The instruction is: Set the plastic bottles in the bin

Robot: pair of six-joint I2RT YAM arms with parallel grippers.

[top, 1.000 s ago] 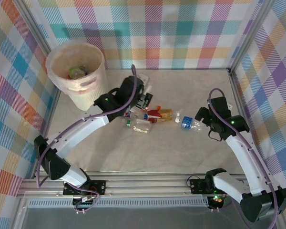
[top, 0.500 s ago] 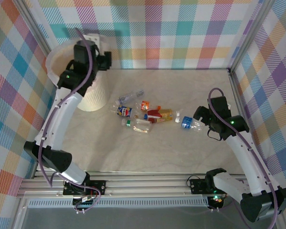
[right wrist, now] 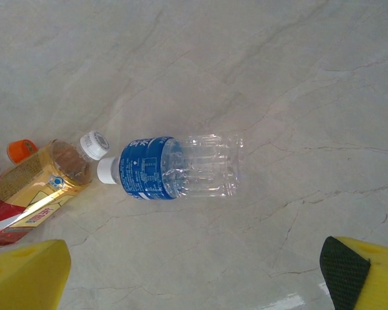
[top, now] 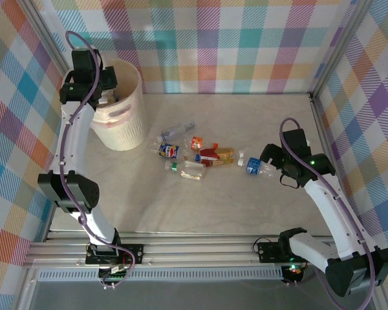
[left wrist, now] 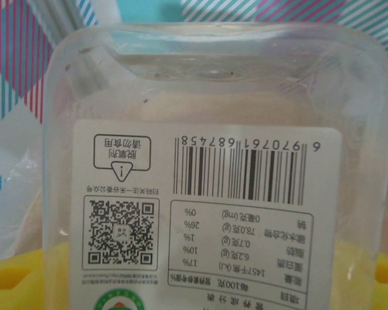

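My left hand (top: 102, 90) grips clear bottle (left wrist: 207, 174) over bin (top: 126, 126) at ten o'clock; right hand (right wrist: 194, 278) open over blue-label bottle (right wrist: 174, 166); other bottles (top: 194, 158) lie mid-desk (top: 213, 206).

So the left arm's stretched way up toward 11 o'clock, left gripper (top: 95, 88) clamped on a clear bottle (left wrist: 207, 161). The right arm's bent out around 3 o'clock, right gripper (right wrist: 193, 276) spread wide, facing 9.
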